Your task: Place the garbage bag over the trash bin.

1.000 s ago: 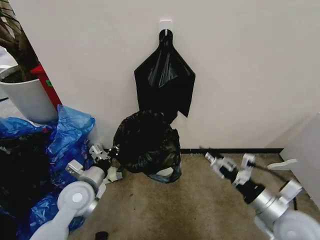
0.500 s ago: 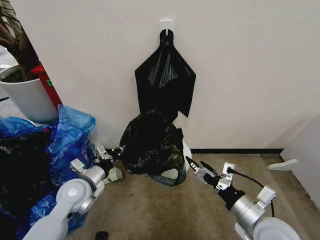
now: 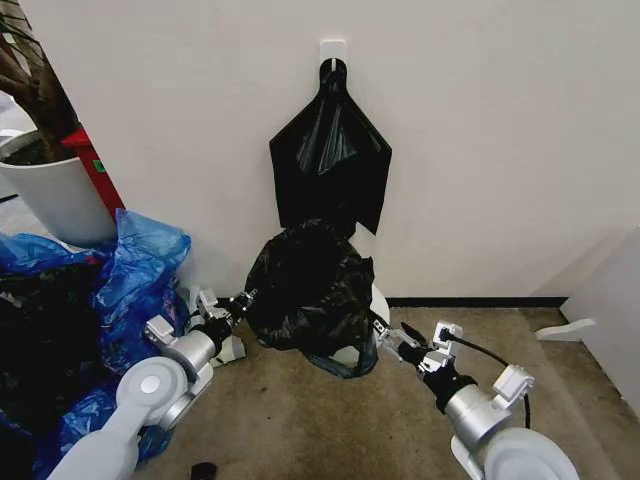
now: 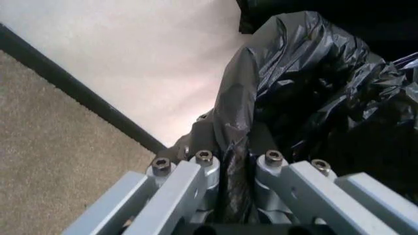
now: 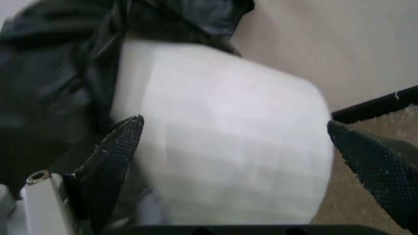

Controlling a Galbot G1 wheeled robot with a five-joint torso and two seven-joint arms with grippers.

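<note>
While the left end effector (image 3: 240, 300) pinches the garbage bag (image 3: 310, 285) taut, the right end effector (image 3: 390, 340), apparently spread wide, flanks the trash bin (image 5: 228, 132) to steady it.

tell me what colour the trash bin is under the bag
Off-white; the trash bin shows best in the right wrist view.

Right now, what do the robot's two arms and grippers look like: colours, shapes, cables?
Both arms are silver-grey metal with rounded joint housings and black wrist collars. The left gripper has light grey finger bars with hex-head screws. The right gripper has black, tapered fingers with textured pads; a thin black cable loops along its wrist past small white blocks.
</note>
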